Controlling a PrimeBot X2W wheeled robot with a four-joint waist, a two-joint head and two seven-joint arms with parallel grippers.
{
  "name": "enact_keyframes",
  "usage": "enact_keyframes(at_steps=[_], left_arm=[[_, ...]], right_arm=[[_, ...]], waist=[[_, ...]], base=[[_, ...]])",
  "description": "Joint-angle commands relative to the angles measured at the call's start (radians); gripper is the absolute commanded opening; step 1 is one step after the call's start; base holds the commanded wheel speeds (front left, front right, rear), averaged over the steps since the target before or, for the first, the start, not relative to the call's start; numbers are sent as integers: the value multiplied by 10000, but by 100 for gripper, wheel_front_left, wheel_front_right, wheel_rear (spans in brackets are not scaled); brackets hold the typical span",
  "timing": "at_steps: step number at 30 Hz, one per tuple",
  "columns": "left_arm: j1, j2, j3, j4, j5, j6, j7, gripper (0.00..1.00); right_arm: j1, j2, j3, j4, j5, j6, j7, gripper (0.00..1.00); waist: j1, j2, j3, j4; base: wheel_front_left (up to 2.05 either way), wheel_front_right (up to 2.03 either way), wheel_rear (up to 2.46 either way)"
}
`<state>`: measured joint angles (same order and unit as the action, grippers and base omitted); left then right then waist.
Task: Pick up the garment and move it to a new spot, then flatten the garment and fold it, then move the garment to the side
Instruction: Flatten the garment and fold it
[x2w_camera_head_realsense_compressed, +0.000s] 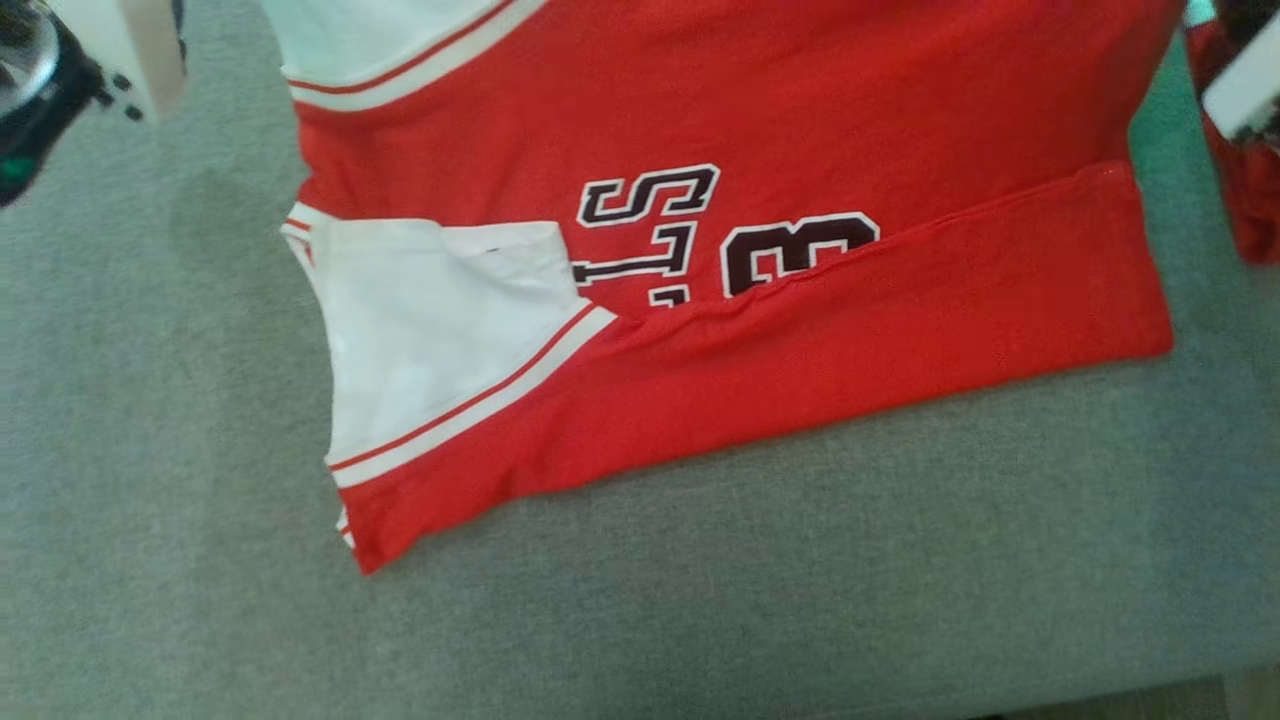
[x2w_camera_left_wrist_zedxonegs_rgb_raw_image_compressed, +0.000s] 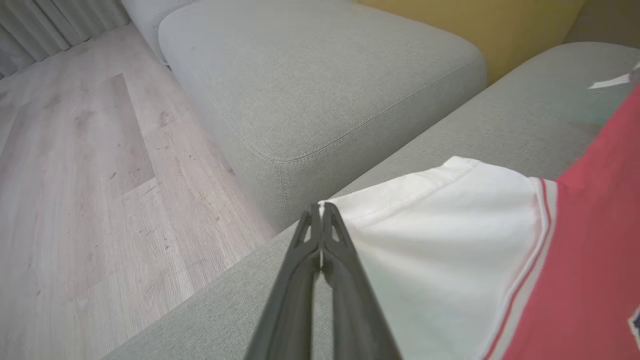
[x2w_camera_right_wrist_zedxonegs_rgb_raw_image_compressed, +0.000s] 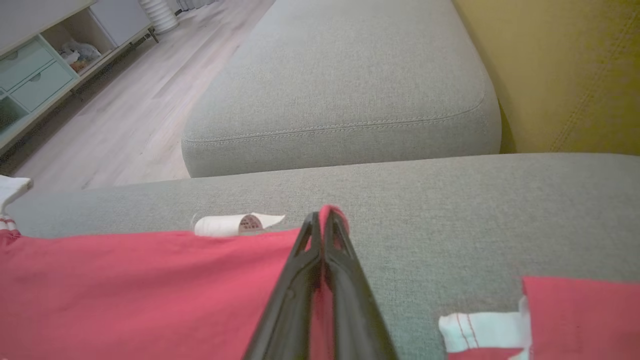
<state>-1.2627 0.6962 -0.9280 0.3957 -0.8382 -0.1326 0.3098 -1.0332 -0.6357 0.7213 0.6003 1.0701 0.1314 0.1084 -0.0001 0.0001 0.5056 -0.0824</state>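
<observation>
Spread over a grey sofa cushion (x2w_camera_head_realsense_compressed: 700, 580), reaching past the top edge of the head view: a red jersey (x2w_camera_head_realsense_compressed: 760, 130) with white sleeves and dark, white-edged lettering. Near edge folded back over the front, hiding the lower part of the lettering. One white sleeve (x2w_camera_head_realsense_compressed: 430, 340) lying flat at the left end of that fold, its striped band slanting across the red.

Left hand (x2w_camera_left_wrist_zedxonegs_rgb_raw_image_compressed: 321, 210) pinched tight on the corner of a white sleeve, with a sliver of white cloth caught between the fingers (x2w_camera_left_wrist_zedxonegs_rgb_raw_image_compressed: 345, 270). Right hand (x2w_camera_right_wrist_zedxonegs_rgb_raw_image_compressed: 322, 217) likewise clamped narrow, on a red corner of the jersey, with a tuft of red poking up past the fingertips. Just beside that corner, a small white label (x2w_camera_right_wrist_zedxonegs_rgb_raw_image_compressed: 235, 224) on the cloth's edge.

Beyond the cushion, a second grey cushion (x2w_camera_right_wrist_zedxonegs_rgb_raw_image_compressed: 340, 85), a yellow backrest (x2w_camera_right_wrist_zedxonegs_rgb_raw_image_compressed: 575, 75), pale wood floor (x2w_camera_left_wrist_zedxonegs_rgb_raw_image_compressed: 75, 175) and a low cabinet with drawers (x2w_camera_right_wrist_zedxonegs_rgb_raw_image_compressed: 30, 70).
</observation>
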Motion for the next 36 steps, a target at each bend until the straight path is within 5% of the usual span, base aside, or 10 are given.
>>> enact_keyframes(at_steps=[1,14,26,36], left_arm=[[-195,578,350,-348,-108,19,-218,0],[1820,1748,-88,-2324,-320,360,-1178,0],[4464,3077,-744,-4925,275,2107,-2044,0],[5802,3359,-1131,-6208,485,3343,-2453,0]], right_arm=[[562,-435,-120,-298,158,-7,-155,0],[2480,-1378,-326,-1259,572,-7,-759,0],[4389,-1878,-830,-1900,172,-7,-990,0],[5992,-1865,-1912,-2594,-200,-7,-1111,0]], waist=[[1,-1,-104,160],[1,-1,-829,648],[1,-1,-1257,882],[1,-1,-1377,928]], base=[[0,0,0],[0,0,0],[0,0,0],[0,0,0]])
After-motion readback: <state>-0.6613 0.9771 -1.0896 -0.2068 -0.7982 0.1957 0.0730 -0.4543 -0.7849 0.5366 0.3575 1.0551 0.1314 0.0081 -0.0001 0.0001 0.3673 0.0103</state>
